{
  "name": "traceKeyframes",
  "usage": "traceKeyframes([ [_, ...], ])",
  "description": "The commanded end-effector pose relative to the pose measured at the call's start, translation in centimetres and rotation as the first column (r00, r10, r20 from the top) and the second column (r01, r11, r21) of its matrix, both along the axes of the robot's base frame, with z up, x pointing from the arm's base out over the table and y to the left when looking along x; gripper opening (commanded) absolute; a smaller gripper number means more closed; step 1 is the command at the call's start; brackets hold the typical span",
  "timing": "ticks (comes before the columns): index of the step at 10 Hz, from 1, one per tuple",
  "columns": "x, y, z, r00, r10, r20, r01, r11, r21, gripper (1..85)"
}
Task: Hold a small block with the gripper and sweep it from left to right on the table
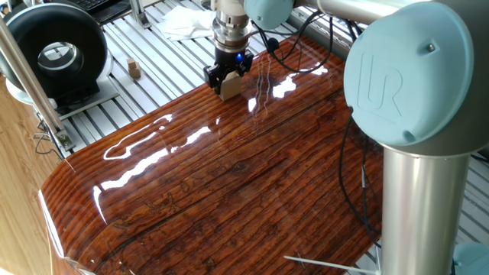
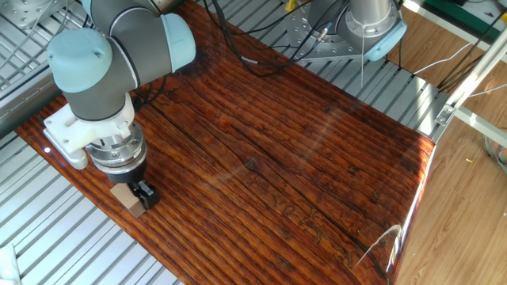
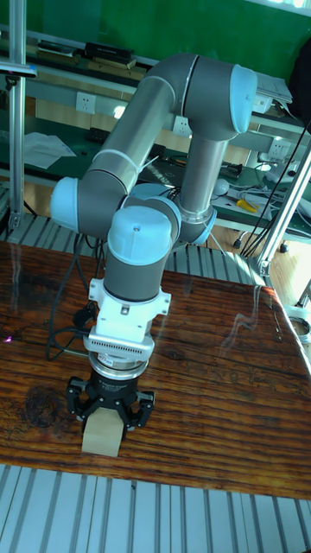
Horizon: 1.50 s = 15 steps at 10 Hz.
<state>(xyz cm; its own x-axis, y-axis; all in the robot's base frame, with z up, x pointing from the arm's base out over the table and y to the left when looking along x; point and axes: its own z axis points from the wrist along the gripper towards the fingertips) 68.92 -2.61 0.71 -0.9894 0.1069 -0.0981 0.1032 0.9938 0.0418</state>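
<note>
The small block is a light-tan wooden cube standing on the table, close to its edge. My gripper points straight down, its black fingers shut on the block's two sides. From the other side the block pokes out below the gripper at the board's rim. In the tall view the block sits between the fingers of the gripper, on the table near its front edge.
A tiny light-tan wooden piece lies on the slatted aluminium beyond the board. A black round device and a metal post stand at left. The arm's large base column rises at right, with cables trailing beside it.
</note>
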Motion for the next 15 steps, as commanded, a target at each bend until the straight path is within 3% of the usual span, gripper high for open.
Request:
traceKeyframes([
  [1,0.15,0.55,0.02,1.000,-0.014,0.002,0.014,1.000,0.019,1.0],
  [15,0.18,1.41,0.11,0.999,-0.034,-0.005,0.034,0.999,0.016,1.0],
])
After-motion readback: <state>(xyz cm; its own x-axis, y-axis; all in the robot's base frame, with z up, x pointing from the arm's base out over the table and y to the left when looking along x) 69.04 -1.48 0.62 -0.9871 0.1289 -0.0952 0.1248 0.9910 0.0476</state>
